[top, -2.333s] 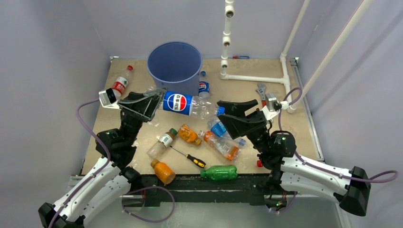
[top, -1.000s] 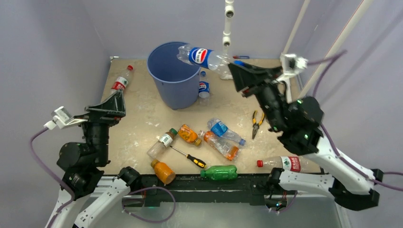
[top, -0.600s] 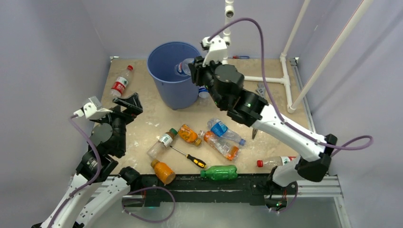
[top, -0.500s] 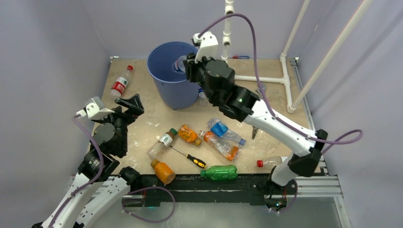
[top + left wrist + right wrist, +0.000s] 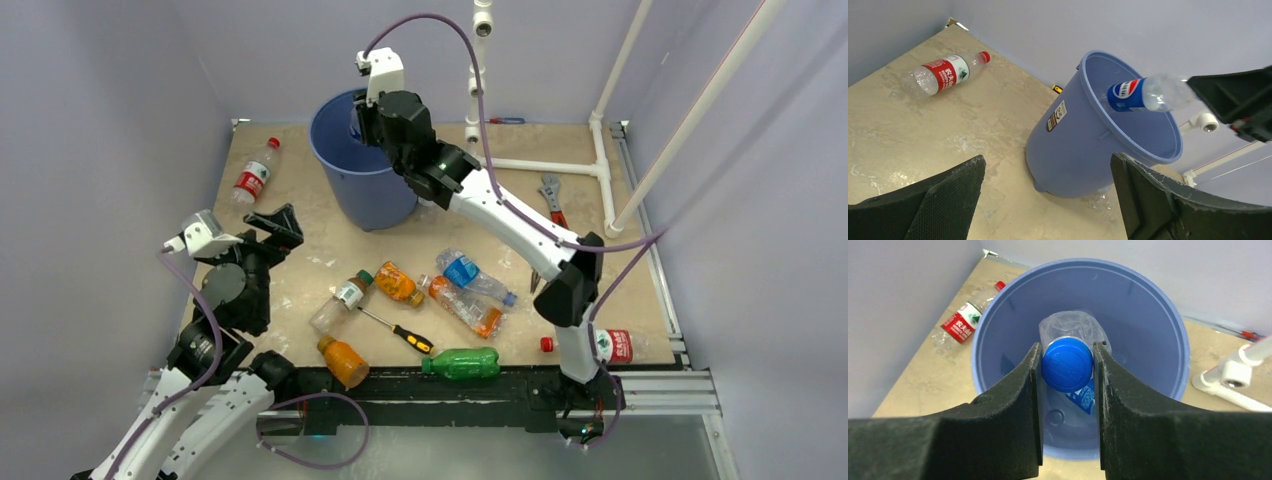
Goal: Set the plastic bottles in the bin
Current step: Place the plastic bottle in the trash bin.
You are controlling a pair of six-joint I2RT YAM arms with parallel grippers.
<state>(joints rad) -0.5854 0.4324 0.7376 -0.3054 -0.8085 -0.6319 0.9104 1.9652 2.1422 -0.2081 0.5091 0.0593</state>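
Pinching blue-capped bottle over bin, right gripper, left gripper spread wide

You can read no full words here. The blue-labelled bottle above the bin bears a red, white and blue Pepsi-style roundel. The red-labelled bottle shows white characters, too small to read, and the bin's sticker is equally illegible.
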